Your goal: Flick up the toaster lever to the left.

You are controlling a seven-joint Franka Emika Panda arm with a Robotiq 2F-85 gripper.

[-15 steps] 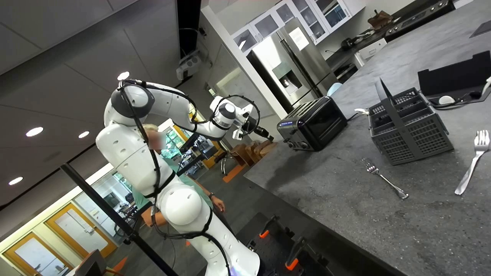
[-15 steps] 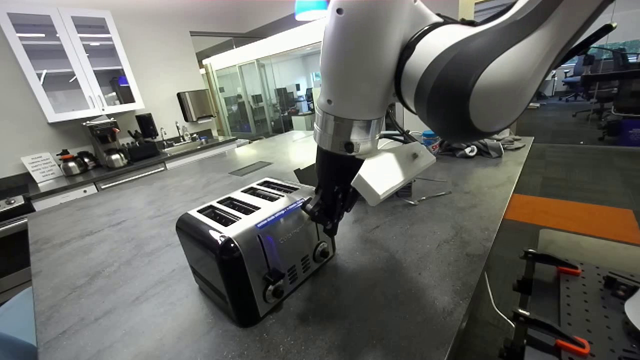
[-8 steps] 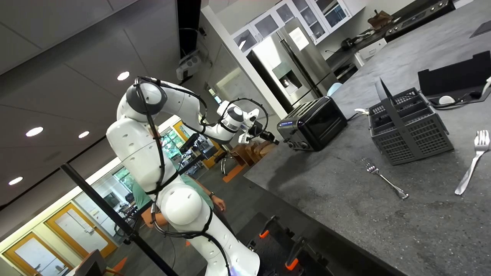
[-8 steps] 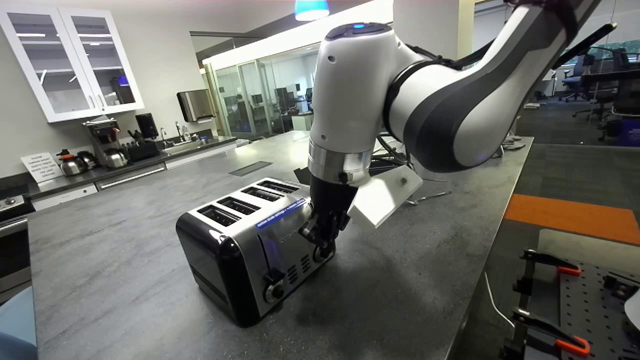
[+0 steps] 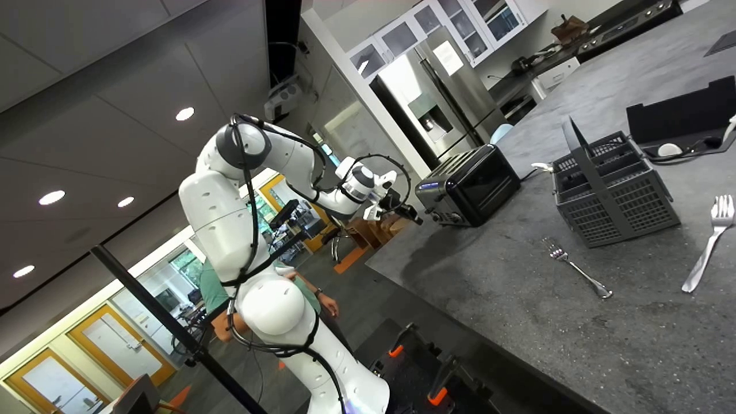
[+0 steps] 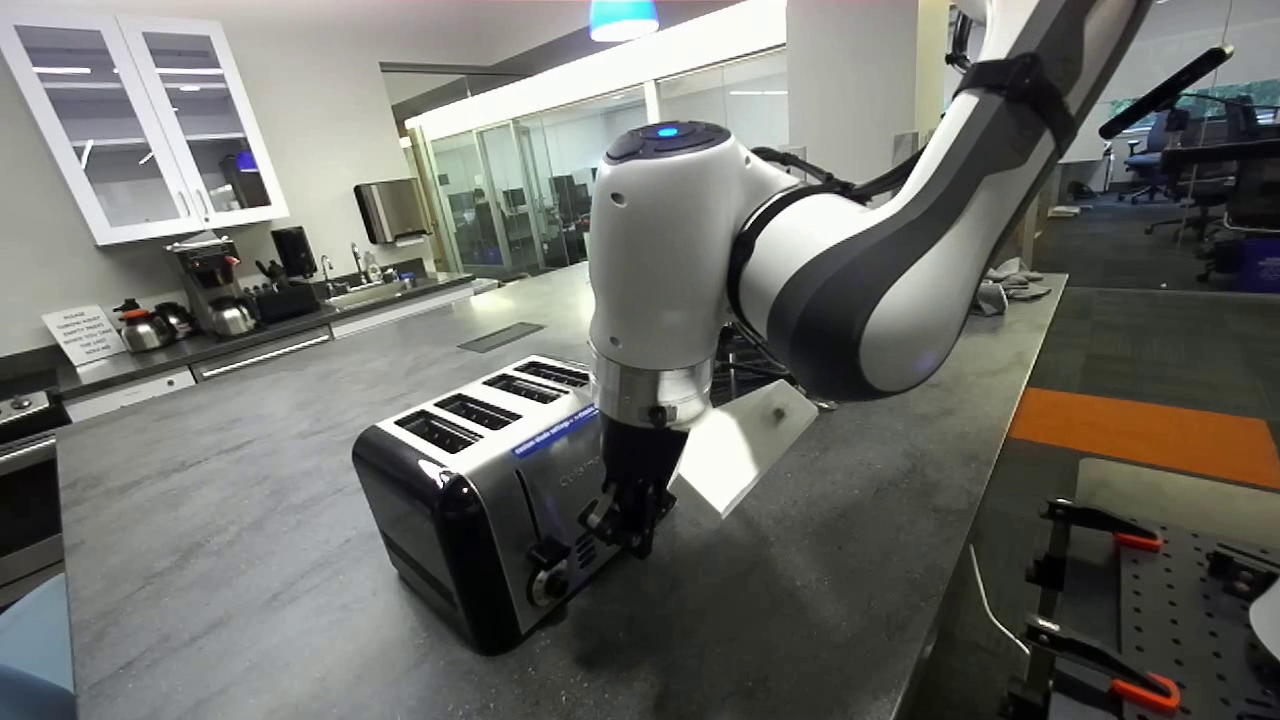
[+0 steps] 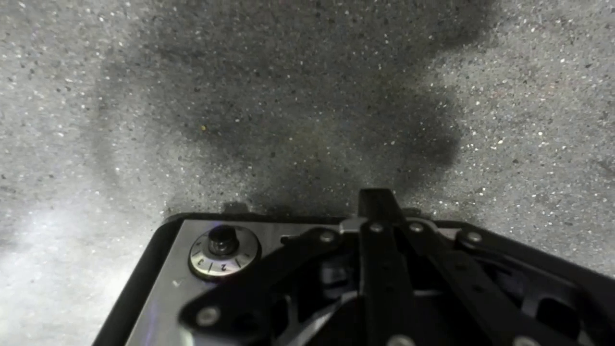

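Note:
The toaster (image 5: 486, 184) is a black and steel four-slot box on the grey counter; it also shows in an exterior view (image 6: 420, 530) and in the wrist view (image 7: 166, 298). Its left lever (image 6: 548, 552) is dark and sits at the low end of its slot, just above a round dial (image 6: 548, 583). My gripper (image 6: 638, 545) points down in front of the steel face, to the right of that lever and apart from it. It also shows in an exterior view (image 5: 420, 221). In the wrist view its fingertips (image 7: 377, 199) are together with nothing seen between them. The gripper hides the toaster's right-hand controls.
A grey slatted utensil rack (image 5: 615, 195) stands beyond the toaster. A fork (image 5: 578, 273) and a larger fork (image 5: 713, 241) lie near it. A black tray (image 5: 684, 112) lies farther back. The counter's edge (image 6: 975, 490) runs along the robot's side.
My gripper has moved down and along the toaster's front, from beside the right dial toward the left lever. It stays shut. The toaster and left lever have not moved.

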